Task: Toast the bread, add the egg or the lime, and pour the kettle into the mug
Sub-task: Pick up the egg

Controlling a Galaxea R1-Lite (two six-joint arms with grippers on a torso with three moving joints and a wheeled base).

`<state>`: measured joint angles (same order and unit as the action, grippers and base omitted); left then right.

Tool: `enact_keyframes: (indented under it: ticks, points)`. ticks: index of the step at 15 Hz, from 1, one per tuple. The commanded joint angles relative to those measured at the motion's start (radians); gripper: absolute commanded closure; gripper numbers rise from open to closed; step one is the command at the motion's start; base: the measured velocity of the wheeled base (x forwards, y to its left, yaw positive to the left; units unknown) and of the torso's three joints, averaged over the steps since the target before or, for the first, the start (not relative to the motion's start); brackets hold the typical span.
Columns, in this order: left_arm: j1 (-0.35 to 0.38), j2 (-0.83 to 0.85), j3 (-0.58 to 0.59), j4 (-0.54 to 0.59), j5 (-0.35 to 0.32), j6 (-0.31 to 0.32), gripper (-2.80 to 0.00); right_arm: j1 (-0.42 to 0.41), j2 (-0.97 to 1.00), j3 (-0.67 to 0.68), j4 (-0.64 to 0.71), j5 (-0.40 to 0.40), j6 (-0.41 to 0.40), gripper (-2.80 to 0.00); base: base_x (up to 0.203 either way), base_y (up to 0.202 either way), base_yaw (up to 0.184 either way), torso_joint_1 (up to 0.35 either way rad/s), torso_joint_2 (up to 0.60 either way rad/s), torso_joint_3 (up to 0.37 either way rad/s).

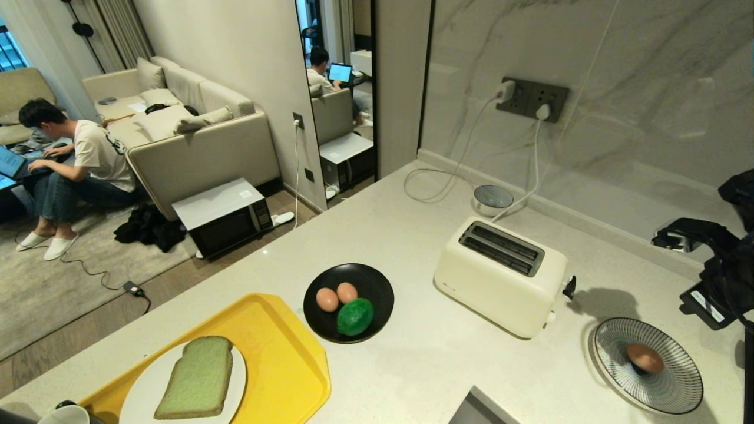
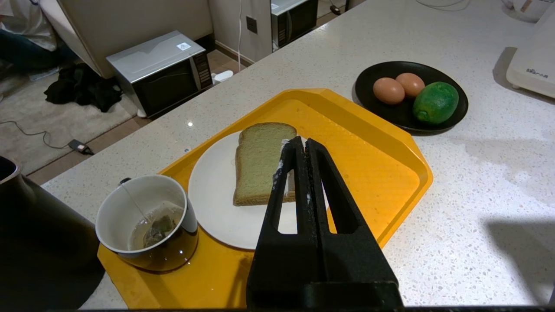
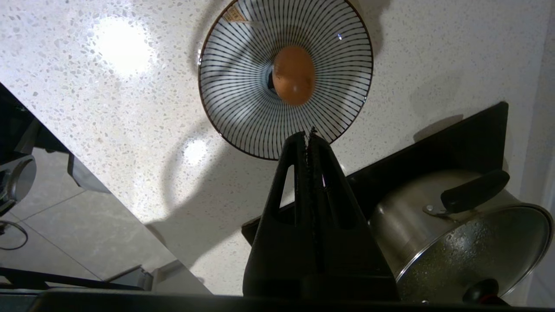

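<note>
**Soft overhead light, glare on the stone**

Even indoor light falls from above. The speckled pale stone counter (image 3: 108, 86) shows two bright glare spots (right wrist view). The cream plastic toaster (image 1: 500, 274) has the right arm's soft shadow to its right. Head view bows straight lines near its edges; the right border lies dark.

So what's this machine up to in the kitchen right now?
It is making breakfast, but holds nothing now. The right pincer, shut, hovers over a striped plate with one egg on it. The left pincer, shut, is held high, pointing out towards the bread, which lies untoasted on a white plate beside the mug. The toaster is empty.
</note>
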<state>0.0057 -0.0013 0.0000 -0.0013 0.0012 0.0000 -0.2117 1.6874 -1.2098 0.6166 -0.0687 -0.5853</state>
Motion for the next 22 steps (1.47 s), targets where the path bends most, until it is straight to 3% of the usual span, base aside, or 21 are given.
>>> enact_keyframes:
  ticks: [1, 10, 13, 20, 22]
  points:
    - [0.000, 0.000, 0.000, 0.000, 0.000, 0.000, 0.00, -0.002, -0.014, 0.003, 0.005, 0.000, -0.004, 0.00, 0.000, 0.000, 0.000, 0.000, 0.00, 0.000]
    - [0.000, 0.000, 0.000, 0.000, 0.000, 0.000, 0.00, -0.002, -0.022, 0.004, 0.003, 0.016, -0.009, 0.00, 0.002, 0.004, -0.073, 0.004, 0.00, 0.001]
    - [0.000, 0.000, 0.000, 0.000, 0.000, 0.000, 0.00, -0.001, -0.020, 0.004, 0.003, 0.054, -0.080, 0.00, 0.000, 0.000, 0.000, 0.000, 0.00, 0.000]
    - [0.000, 0.000, 0.000, 0.000, 0.000, 0.000, 0.00, 0.005, 0.003, 0.008, 0.003, 0.062, -0.143, 0.00, 0.000, 0.000, 0.000, 0.000, 0.00, 0.000]
    - [0.000, 0.000, 0.000, 0.000, 0.000, -0.001, 0.00, 0.005, 0.014, 0.014, 0.003, 0.116, -0.154, 0.00, 0.000, 0.000, 0.000, 0.000, 0.00, 0.000]
